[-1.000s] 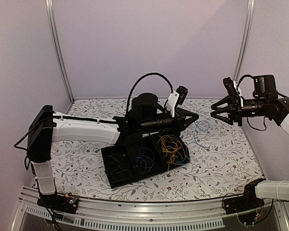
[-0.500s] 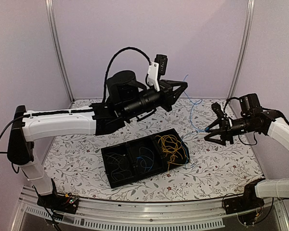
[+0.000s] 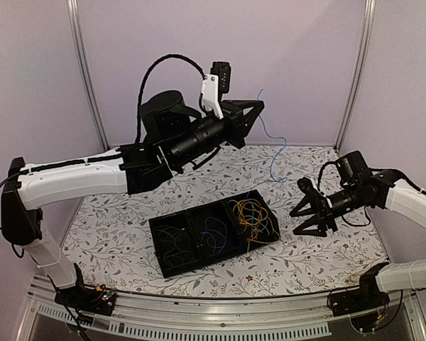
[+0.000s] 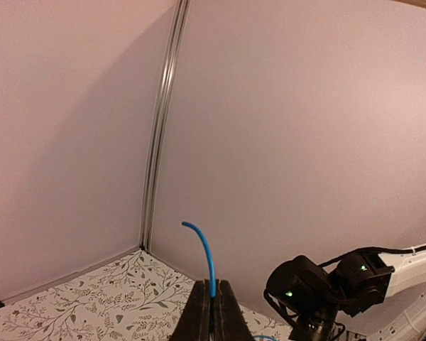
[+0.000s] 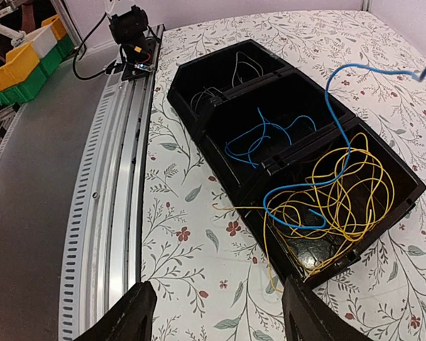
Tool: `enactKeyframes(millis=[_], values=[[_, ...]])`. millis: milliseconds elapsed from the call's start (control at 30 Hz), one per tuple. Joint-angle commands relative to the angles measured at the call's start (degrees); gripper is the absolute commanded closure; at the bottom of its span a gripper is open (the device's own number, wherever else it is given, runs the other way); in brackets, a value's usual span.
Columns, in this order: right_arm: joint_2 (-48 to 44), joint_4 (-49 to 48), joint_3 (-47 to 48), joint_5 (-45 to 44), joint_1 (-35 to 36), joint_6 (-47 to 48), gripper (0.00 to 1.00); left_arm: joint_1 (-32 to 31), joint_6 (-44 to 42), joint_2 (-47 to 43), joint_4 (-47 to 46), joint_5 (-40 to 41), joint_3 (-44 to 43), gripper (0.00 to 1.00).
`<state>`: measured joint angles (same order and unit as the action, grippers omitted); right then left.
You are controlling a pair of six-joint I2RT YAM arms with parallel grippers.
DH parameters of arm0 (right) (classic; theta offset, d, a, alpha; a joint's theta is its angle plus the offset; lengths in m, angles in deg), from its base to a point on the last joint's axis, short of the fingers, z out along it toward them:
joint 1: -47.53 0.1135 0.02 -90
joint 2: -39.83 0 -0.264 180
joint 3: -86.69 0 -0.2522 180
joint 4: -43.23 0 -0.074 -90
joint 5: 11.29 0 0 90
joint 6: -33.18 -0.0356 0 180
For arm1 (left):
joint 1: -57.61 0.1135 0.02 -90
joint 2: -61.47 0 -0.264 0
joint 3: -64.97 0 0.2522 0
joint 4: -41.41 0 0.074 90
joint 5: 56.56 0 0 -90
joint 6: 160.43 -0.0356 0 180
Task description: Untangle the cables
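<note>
A black three-compartment tray [image 3: 199, 213] holds the cables. A yellow tangle [image 3: 254, 219] fills its right compartment, blue cables [image 3: 211, 238] lie in the middle one, and thin dark cables [image 5: 234, 74] in the third. My left gripper [image 3: 258, 108] is raised high above the tray, shut on one blue cable [image 4: 207, 259]. That blue cable [image 3: 277, 153] hangs down into the yellow tangle [image 5: 341, 192], where it loops [image 5: 298, 220]. My right gripper [image 3: 299, 209] hovers low, right of the tray, open and holding nothing [image 5: 220, 320].
An aluminium rail [image 5: 106, 177] runs along the table's near edge, with the left arm's base [image 5: 131, 32] on it. Yellow and green bins [image 5: 35, 53] stand beyond the rail. Corner posts [image 3: 85, 78] and walls enclose the floral tabletop [image 3: 326, 249].
My left arm has risen and swung left, pulling the blue cable's upper part higher, its lower end still in the tray. My right gripper has come down towards the tray's right end and opened wide.
</note>
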<state>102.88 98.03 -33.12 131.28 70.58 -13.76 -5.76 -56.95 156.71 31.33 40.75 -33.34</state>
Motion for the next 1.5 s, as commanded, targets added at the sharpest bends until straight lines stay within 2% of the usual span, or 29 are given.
enactKeyframes(millis=[0,133,333,467,567,933,1133,1333,1467], values=[[-0.6,-2.2,0.0,-5.9,4.7,3.6,0.33,-0.3,-1.9,-1.7,2.2,1.5,-3.6,1.0],[-0.9,-3.6,1.0,-18.8,14.6,5.6,0.32,-0.3,-2.4,-1.5,3.4,2.1,-5.2,1.0],[1.5,-5.4,3.5,-32.5,23.4,9.3,0.31,-0.3,-2.2,-1.0,4.6,1.5,-7.2,1.0],[4.6,-5.5,4.6,-39.5,28.0,10.4,0.37,-0.3,-1.8,-0.7,5.2,1.1,-7.9,1.0],[5.6,-4.6,6.1,-41.1,29.3,10.8,0.41,-0.4,-1.6,-0.6,5.5,1.0,-8.3,1.0],[7.6,-9.6,6.2,-49.4,32.3,11.9,0.41,-0.4,-1.1,-0.3,6.4,0.2,-9.7,1.0],[8.8,-11.2,6.7,-54.0,33.3,11.7,0.48,-0.5,-0.5,-0.2,6.7,-0.1,-9.9,1.0],[9.0,-13.9,5.6,-59.7,34.0,12.9,0.65,-0.5,-0.3,-0.5,7.0,-0.4,-9.9,1.0],[9.8,-15.5,5.0,-62.6,34.3,13.8,0.9,-0.4,-0.6,-0.9,7.7,0.1,-9.7,1.0]])
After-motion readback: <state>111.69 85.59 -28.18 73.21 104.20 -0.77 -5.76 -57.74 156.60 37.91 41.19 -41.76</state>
